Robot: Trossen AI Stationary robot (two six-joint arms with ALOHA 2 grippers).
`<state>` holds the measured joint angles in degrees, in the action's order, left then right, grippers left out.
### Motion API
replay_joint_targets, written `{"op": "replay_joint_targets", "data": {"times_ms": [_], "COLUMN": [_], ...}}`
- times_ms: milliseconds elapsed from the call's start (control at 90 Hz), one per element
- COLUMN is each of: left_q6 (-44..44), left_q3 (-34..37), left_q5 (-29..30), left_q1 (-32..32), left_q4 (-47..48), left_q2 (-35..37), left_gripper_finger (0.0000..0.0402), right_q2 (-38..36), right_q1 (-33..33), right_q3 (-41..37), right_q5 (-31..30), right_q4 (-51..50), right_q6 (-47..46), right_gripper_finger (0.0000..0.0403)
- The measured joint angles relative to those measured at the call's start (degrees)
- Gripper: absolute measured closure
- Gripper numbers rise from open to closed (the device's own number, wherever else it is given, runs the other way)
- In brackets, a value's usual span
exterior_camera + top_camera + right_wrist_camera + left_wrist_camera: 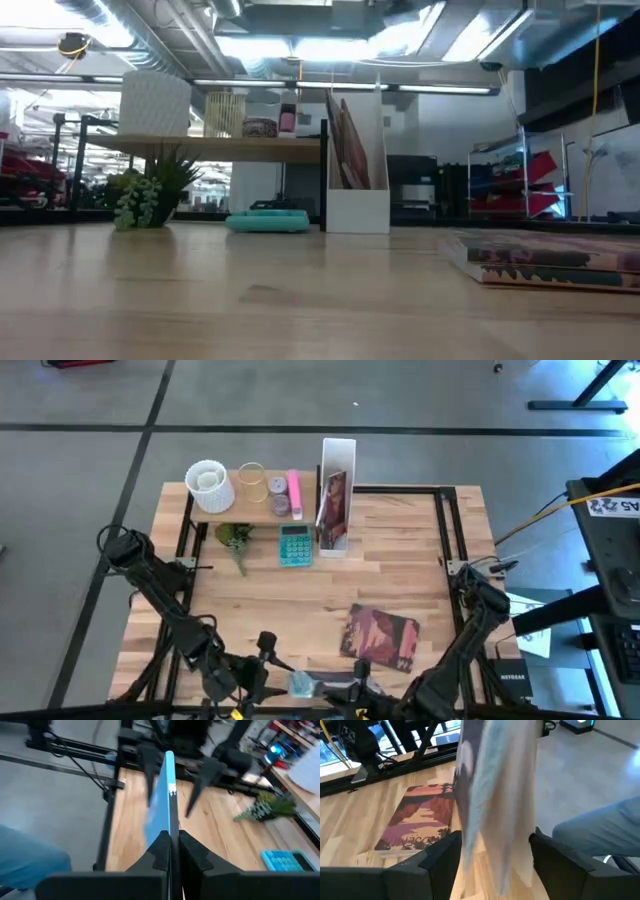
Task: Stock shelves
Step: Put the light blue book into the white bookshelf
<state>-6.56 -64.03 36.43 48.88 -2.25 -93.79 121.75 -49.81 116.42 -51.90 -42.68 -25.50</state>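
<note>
Shelves stood at the far side of the table: a small wood plank shelf (pixel 250 505) on a black frame, and beside it a tall white file box (pixel 336 495) already holding a book.

Near the front edge, the right gripper (pixel 170 851) was pinched on a thin blue booklet (pixel 162 805) held upright on its edge. The left gripper (pixel 492 847) was spread to either side of that booklet, apparently not clamping it.

To do this handover well, the left fingers should close squarely on the booklet before the right lets go.

A reddish book (pixel 381 636) lay flat on the table (pixel 250 610) just ahead. A teal calculator (pixel 295 545) and a small green plant (pixel 235 542) sat before the shelf and could obstruct a low approach. A white cup (pixel 209 485), a glass (pixel 251 481) and small pink items crowded the plank.
</note>
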Motion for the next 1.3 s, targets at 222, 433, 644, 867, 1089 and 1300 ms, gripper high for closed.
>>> {"op": "replay_joint_targets", "data": {"times_ms": [222,433,644,867,1089,1300], "left_q6": [2.6,1.2,-1.3,-3.5,2.0,3.4], "left_q3": [0.0,0.0,0.0,0.0,0.0,0.0], "left_q5": [6.5,7.5,7.5,7.9,12.5,14.6], "left_q1": [1.5,0.0,-1.7,-2.2,0.0,2.0], "left_q4": [-0.3,-0.2,-0.1,0.2,-2.0,1.1], "left_q2": [0.0,-0.1,-1.4,-5.3,-4.9,-4.5], "left_gripper_finger": [0.0178,0.0178,0.0178,0.0227,0.0378,0.0396], "right_q2": [0.1,0.1,0.1,0.1,0.3,0.3], "right_q1": [0.9,1.1,1.1,-0.4,-0.4,-0.3], "right_q3": [0.0,0.0,0.0,0.0,-2.0,-8.7], "right_q5": [-0.4,-0.4,-0.8,-8.8,-8.4,-9.5], "right_q4": [-1.6,0.4,4.0,3.5,4.9,10.6], "right_q6": [-2.2,-0.8,5.1,7.3,4.5,3.1], "right_gripper_finger": [0.0402,0.0402,0.0402,0.0402,0.0402,0.0402]}}
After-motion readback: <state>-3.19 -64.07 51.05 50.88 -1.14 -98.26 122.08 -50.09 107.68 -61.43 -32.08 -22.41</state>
